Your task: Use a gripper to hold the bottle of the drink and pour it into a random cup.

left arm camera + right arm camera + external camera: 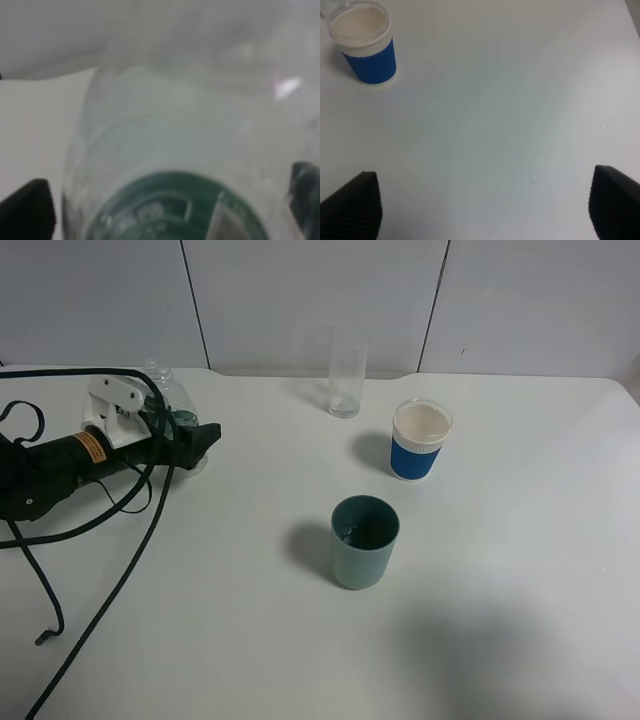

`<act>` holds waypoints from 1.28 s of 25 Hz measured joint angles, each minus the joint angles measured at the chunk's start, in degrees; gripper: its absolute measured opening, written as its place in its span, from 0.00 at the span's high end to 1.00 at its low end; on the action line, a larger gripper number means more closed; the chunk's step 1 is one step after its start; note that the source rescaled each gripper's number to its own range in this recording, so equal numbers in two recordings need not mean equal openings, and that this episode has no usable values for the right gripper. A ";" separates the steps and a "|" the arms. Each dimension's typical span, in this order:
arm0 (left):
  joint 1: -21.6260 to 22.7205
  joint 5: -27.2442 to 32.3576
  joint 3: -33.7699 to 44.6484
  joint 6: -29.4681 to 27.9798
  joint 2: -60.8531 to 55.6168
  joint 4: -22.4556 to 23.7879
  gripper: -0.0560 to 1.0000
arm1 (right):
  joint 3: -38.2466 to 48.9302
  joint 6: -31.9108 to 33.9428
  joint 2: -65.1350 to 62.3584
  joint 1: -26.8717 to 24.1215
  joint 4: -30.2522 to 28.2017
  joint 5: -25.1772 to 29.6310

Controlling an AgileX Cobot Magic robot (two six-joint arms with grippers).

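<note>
The bottle of the drink [168, 398], clear plastic with a green label, stands upright at the far left of the table. My left gripper [178, 428] reaches around it from the left, one finger on each side. In the left wrist view the bottle [190, 150] fills the picture between two dark fingertips [27, 210]; the jaws stand wide, with a gap beside the left fingertip, so the gripper [165, 212] is open. The teal cup [364, 540] stands near the table's middle, well right of the bottle. My right gripper [482, 210] is open over bare table.
A blue-and-white cup [420, 440] [366, 46] holding pale liquid stands behind and right of the teal cup. A tall clear glass [347, 375] stands at the back near the wall. Black cables [110, 590] trail over the table's front left.
</note>
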 joint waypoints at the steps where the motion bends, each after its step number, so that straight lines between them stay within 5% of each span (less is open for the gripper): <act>1: 0.00 0.00 0.05 -0.83 -0.63 0.00 0.04 | 0.00 0.00 0.00 0.00 0.00 0.00; 11: 0.04 1.67 6.86 0.23 -9.50 -4.00 0.01 | 0.00 0.00 0.00 0.00 0.00 0.00; 22: 0.06 5.26 20.44 4.60 -24.33 -16.27 0.01 | 0.00 0.00 0.00 0.00 0.00 0.00; 32: 0.06 26.16 21.96 4.70 -48.91 -24.75 0.01 | 0.00 0.00 0.00 0.00 0.00 0.00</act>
